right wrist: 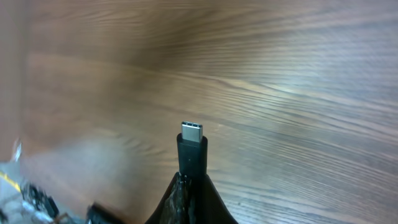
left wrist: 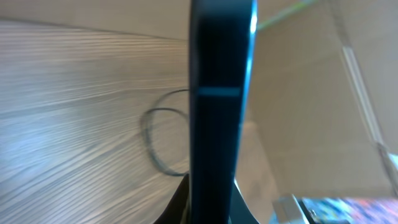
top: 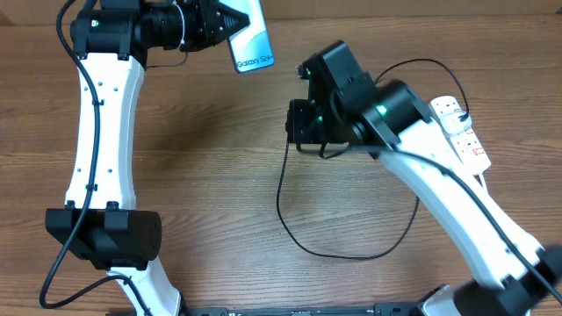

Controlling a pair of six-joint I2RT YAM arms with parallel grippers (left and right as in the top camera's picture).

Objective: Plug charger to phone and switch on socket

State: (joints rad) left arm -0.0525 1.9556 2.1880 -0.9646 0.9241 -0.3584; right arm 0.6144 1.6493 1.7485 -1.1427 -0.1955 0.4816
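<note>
While the brown wood-grain surface (top: pixel 211 175) bears the white elongated power strip with red switches (top: pixel 461 132) at right, the slim rectangular teal-screened phone (top: pixel 252 39) is raised at far centre, clenched edgewise in the left fingers (top: pixel 224 19). The thin black charger cable (top: pixel 351 254) loops slack near centre. Its small metal plug tip (right wrist: pixel 192 134) juts from the right fingers (right wrist: pixel 171 205), which pinch its black collar. Judgement: phone rigid, slick, light; cable floppy, so grip close behind the tip.
</note>
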